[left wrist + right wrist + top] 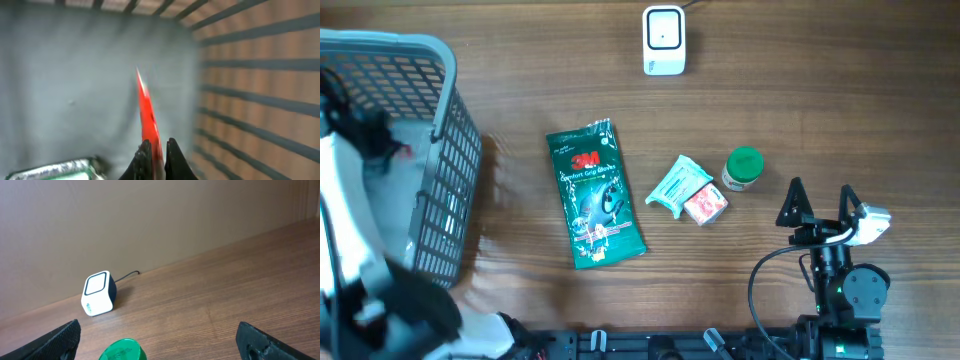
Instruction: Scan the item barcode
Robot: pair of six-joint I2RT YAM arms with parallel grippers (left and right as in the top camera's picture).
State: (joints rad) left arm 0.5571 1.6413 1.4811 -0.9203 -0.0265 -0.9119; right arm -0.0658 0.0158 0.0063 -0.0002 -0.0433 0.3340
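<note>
The left tool [157, 152] is inside the grey wire basket [250, 65]. It is pinched tight on a thin, flat red packet [146, 107] that sticks out straight ahead of its tips. The right tool [821, 190] is spread wide and holds nothing. A small jar with a green lid [743, 168] sits just ahead of it, a bit left. The white box scanner [664, 40] stands far ahead on the wooden bench [840, 90].

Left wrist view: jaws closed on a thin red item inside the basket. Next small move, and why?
Probably open the jaws and let the item drop. The left gripper has its jaws shut on the thin red item inside the basket, its barred wall close beside; the scanner stands outside, across the table, and the item is to be left in the basket.
</note>
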